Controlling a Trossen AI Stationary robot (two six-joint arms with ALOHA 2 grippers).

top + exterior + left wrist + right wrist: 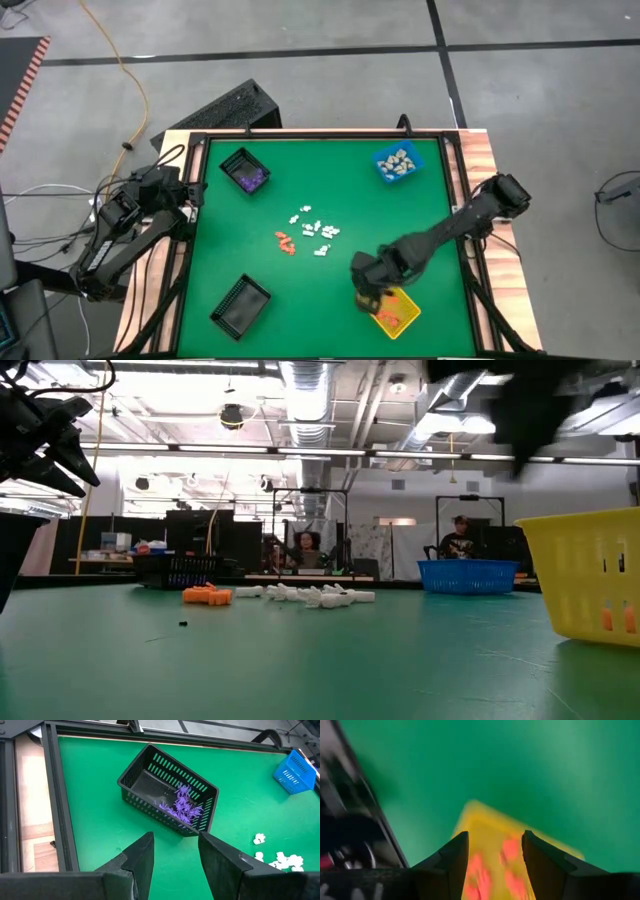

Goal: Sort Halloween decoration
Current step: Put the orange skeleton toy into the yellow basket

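Halloween decoration pieces lie mid-table: a white cluster (pixel 315 228) (pixel 310 595) and a few orange ones (pixel 285 241) (pixel 207 595). More orange pieces (pixel 510 847) lie in the yellow bin (pixel 400 312) (pixel 485 822) near the front right. Purple pieces (pixel 182 807) lie in a black bin (pixel 245 172) (pixel 167 790), and beige ones in the blue bin (pixel 397 165). My right gripper (pixel 368 293) (pixel 495 837) hangs open above the yellow bin, pointing steeply down, with nothing between its fingers. My left gripper (pixel 190 195) (pixel 175 837) waits open above the table's left edge.
A second black bin (pixel 240 305) stands near the front left. A raised black frame (pixel 195 230) runs around the green table. People sit in the room beyond the far edge (pixel 300 548). Bare green surface lies between the central pieces and the bins.
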